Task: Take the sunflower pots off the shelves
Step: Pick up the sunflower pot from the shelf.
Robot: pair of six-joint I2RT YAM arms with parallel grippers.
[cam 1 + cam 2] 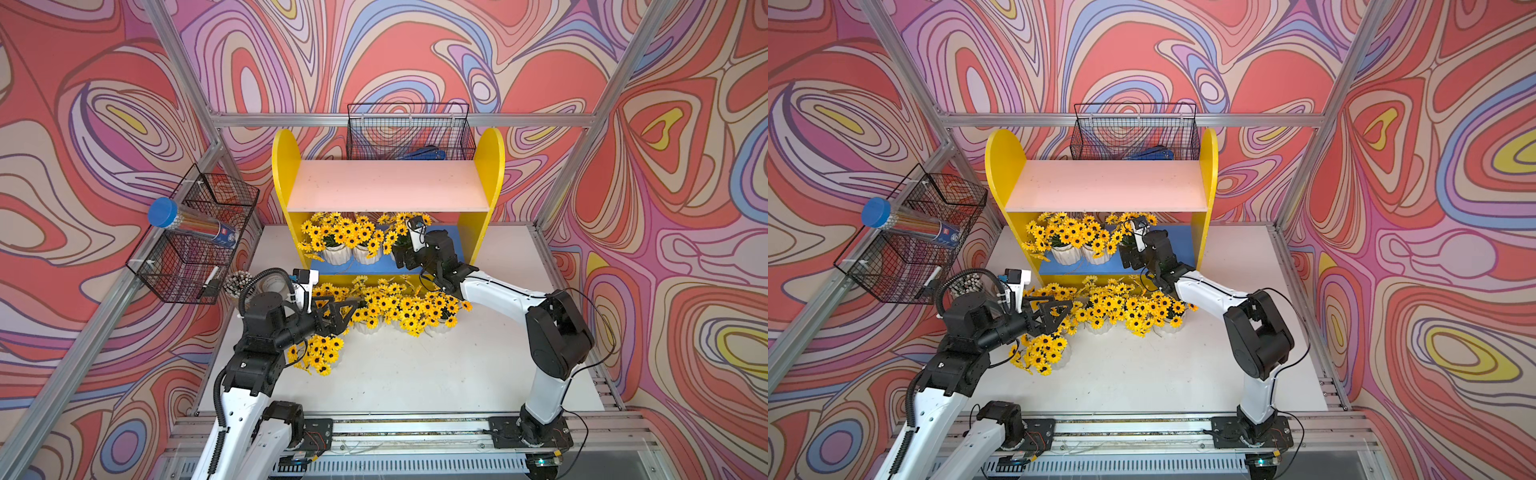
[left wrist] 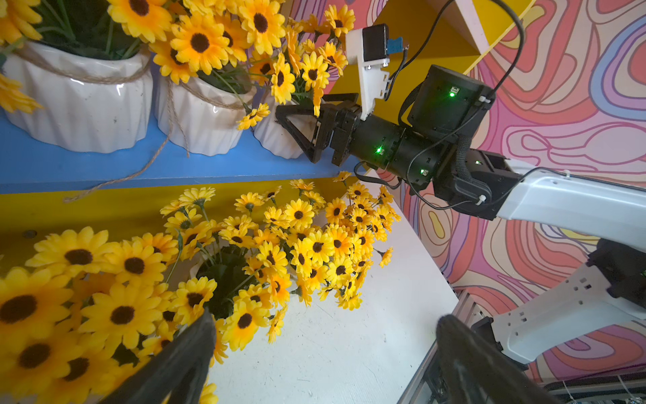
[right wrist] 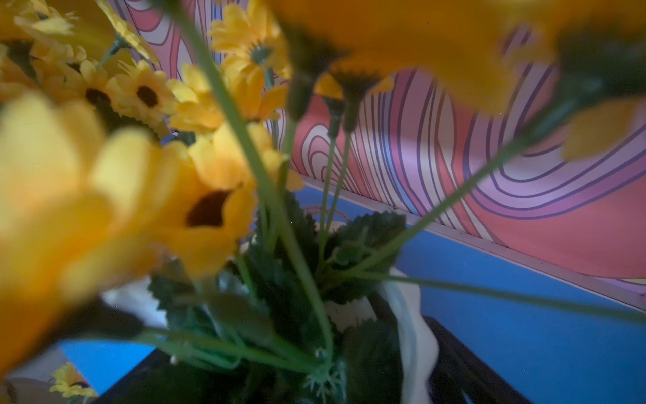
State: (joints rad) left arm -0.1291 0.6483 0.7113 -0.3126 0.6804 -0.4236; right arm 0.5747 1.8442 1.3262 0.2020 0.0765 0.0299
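White table (image 1: pixel 415 386), swirly walls (image 1: pixel 415 62), two wire baskets (image 1: pixel 409 133); three sunflower pots (image 1: pixel 336 253) on the blue board (image 1: pixel 462 246) of the shelves (image 1: pixel 286 166), others bunched on the table; right gripper (image 1: pixel 401 257) gapes around the third; left gripper (image 1: pixel 345 318) gapes empty.

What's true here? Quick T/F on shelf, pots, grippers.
1. The pink board holds a pot. False: it is bare.
2. Three pots stand on the blue board. True.
3. The left gripper grips a pot. False: it is open and empty.
4. The right gripper is open at a pot on the blue board. True.
5. The pencil jar lies in a wire basket. True.
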